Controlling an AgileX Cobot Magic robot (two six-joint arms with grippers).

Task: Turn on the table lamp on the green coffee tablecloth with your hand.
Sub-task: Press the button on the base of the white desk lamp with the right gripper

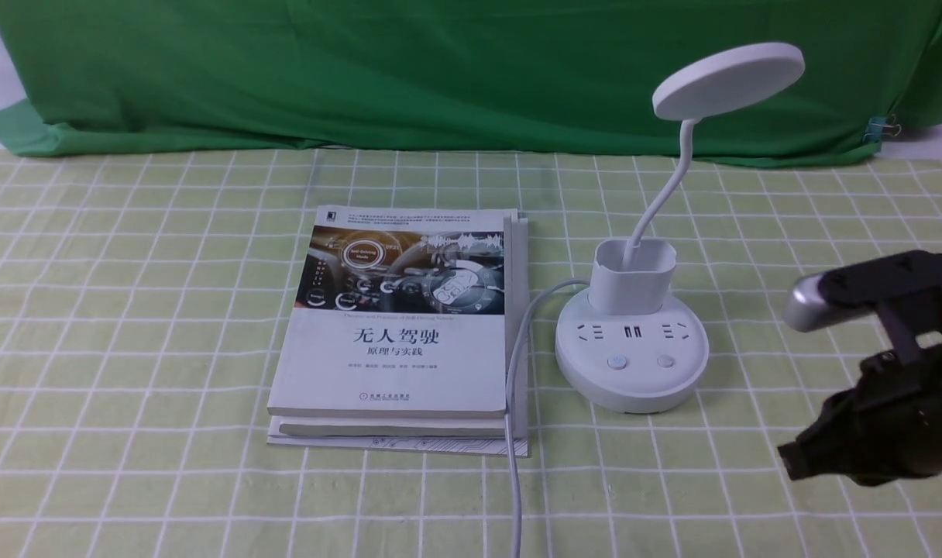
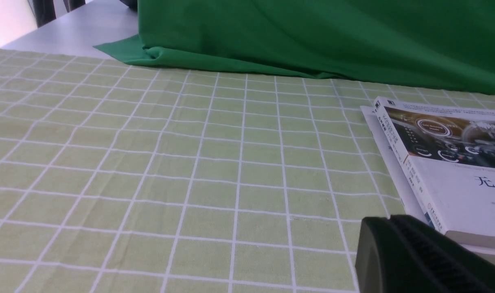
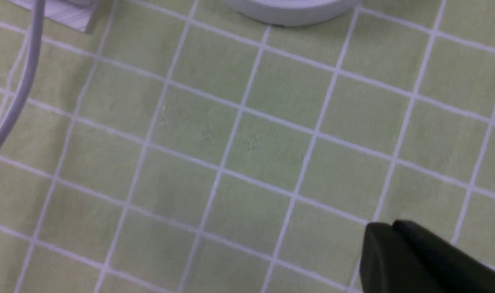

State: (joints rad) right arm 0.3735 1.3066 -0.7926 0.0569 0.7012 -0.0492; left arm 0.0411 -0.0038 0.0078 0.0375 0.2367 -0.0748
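The white table lamp (image 1: 632, 341) stands right of centre on the green coffee tablecloth (image 1: 130, 310). Its disc head (image 1: 728, 80) is raised on a bent neck, and two round buttons (image 1: 617, 362) sit on the front of the base. My right hand, a black gripper (image 1: 789, 457), hovers low to the right of the base and nearer the front, apart from it, fingers shut on nothing. In the right wrist view the shut tips (image 3: 392, 224) hang over bare cloth, with the lamp base rim (image 3: 288, 10) farther ahead. My left gripper (image 2: 388, 219) is shut and empty well away from the books.
Two stacked books (image 1: 401, 341) lie left of the lamp. The lamp's white cord (image 1: 513, 403) runs along their right edge toward the front of the table. A dark green backdrop cloth (image 1: 440, 70) hangs along the back.
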